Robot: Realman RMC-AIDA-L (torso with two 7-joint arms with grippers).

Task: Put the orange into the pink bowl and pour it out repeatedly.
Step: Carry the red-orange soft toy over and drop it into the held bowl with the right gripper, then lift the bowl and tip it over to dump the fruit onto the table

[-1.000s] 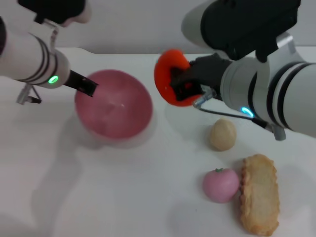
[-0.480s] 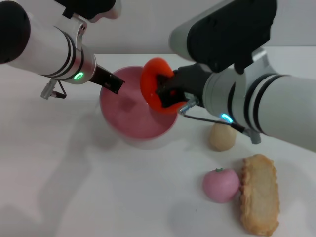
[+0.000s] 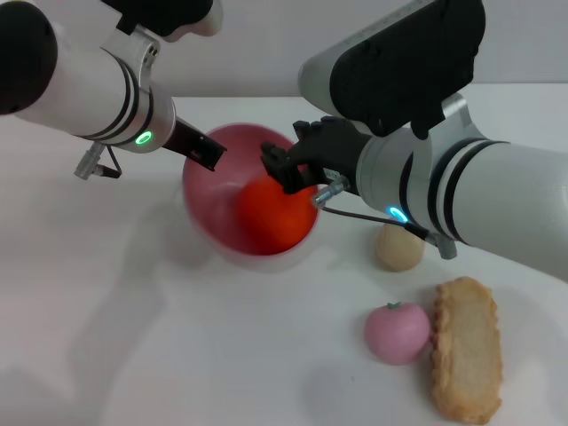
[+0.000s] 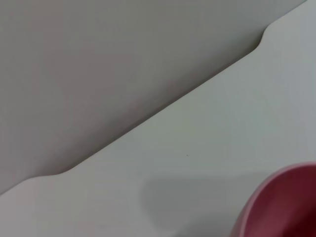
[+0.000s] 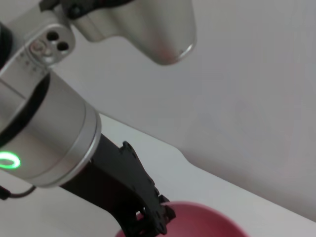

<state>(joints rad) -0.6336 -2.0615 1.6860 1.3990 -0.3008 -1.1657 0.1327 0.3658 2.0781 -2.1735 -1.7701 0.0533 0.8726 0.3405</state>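
orange (image 3: 271, 216) just below right gripper (image 3: 286, 170) — apart

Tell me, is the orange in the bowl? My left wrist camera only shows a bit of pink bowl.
Observer: Yes, the glossy red-orange round toy orange lies inside the smooth pink plastic bowl.
Operator: Who's holding the bowl?
Observer: The left hand grips its rim.
Operator: And the other hand?
Observer: The right hand hangs open just above the orange.
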